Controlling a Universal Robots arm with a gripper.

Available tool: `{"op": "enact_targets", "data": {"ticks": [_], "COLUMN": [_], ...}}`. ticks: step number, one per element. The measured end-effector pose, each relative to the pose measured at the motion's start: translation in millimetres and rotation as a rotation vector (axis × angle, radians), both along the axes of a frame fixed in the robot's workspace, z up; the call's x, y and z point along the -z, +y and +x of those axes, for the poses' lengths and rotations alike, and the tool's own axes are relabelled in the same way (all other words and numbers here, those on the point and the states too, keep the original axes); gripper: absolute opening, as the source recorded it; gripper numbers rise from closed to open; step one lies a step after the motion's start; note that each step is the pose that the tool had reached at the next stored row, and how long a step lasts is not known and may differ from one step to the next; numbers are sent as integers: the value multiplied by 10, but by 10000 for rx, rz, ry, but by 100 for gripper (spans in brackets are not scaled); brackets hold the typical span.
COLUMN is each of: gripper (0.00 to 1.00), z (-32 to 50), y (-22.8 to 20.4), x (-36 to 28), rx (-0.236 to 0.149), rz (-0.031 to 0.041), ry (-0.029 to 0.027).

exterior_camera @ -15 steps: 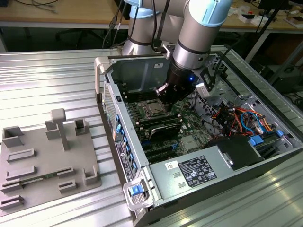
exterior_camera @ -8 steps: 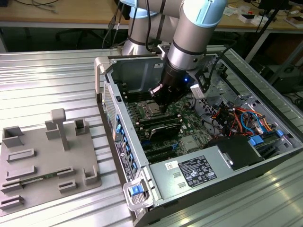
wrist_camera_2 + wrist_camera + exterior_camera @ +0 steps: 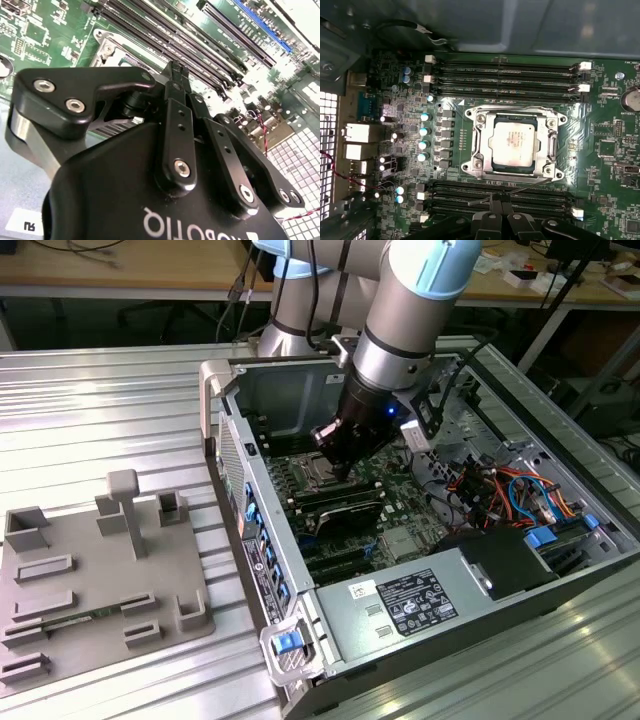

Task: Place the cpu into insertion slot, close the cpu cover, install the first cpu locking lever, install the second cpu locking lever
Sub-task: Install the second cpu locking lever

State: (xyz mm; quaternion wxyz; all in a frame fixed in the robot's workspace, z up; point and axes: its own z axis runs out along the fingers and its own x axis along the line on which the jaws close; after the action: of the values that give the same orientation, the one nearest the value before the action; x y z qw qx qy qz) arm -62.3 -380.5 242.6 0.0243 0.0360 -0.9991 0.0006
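Reaching down into the open computer case [image 3: 470,590], the tool [image 3: 343,468] hovers low over the green motherboard [image 3: 605,165], its tip just beside the edge of the insertion slot [image 3: 514,145]. In the second wrist view the tool's fingers [image 3: 176,80] meet at a narrow point, so they read as closed together with nothing clamped between them.

The cpu [image 3: 514,141] already lies flat in the slot, silver top up, directly ahead of the tool in the first wrist view. The cpu cover [image 3: 555,142] appears folded down around it, its frame bordering the chip on all sides. Between the tool tip and the socket, a thin metal locking lever [image 3: 530,184] runs along the near edge of the frame; it looks slightly raised and not yet hooked, though that is hard to judge at this angle.

By my reading, seating the chip and closing the cover are done, and the step in hand is the first locking lever. Latching it would call for a controlled downward press with the closed tip on the lever's end, then a small sideways push to tuck it under its catch, keeping clear of the memory slots [image 3: 505,197] that lie right beneath the tool.
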Motion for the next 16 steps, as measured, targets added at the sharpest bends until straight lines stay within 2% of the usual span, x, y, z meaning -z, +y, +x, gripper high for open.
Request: {"op": "enact_targets", "data": {"ticks": [4,8,13,16], "gripper": [11,11,11,11], "z": [-88,-135,-168,-192], "y": [1,0,-1,-1], "x": [4,32,73,119], "rx": [0,0,0,-1], "rz": [1,-1,0,-1], "ry": [39,79,86,89]}}
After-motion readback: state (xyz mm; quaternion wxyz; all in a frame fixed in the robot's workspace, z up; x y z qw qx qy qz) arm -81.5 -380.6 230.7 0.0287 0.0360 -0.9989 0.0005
